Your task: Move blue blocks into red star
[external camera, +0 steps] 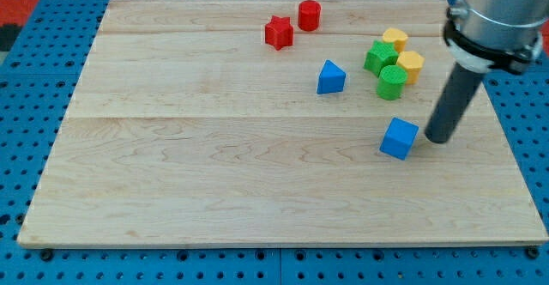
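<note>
A red star block (278,33) lies near the view's top centre, with a red cylinder (309,15) just to its upper right. A blue triangular block (330,77) sits below and right of the star. A blue cube (399,138) lies further down and to the right. My tip (437,138) rests on the board just right of the blue cube, a small gap from its right side. The dark rod rises up and to the right from there.
A cluster sits at the upper right: a green star-like block (380,57), a green cylinder (392,82), and two yellow blocks (395,39) (411,64). The wooden board (214,165) lies on a blue pegboard (26,79).
</note>
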Robot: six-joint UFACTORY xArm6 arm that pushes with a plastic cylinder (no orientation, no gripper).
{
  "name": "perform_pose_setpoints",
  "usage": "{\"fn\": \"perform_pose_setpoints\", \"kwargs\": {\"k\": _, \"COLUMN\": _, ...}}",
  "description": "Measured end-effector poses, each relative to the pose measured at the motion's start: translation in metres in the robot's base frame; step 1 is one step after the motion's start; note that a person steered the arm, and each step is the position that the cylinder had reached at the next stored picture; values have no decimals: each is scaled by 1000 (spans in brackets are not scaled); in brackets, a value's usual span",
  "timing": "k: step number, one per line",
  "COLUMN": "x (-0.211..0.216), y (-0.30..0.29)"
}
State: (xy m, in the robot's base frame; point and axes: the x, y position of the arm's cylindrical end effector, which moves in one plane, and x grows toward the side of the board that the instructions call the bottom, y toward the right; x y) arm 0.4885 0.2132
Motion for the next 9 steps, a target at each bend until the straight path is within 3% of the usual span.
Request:
{"fn": "perform_pose_setpoints", "kwargs": {"k": 1, "x": 24, "y": -37}}
{"fn": "perform_pose_setpoints", "kwargs": {"k": 4, "x": -35, "y": -117}}
{"fn": "perform_pose_setpoints", "kwargs": {"k": 9, "x": -45, "y": -77}}
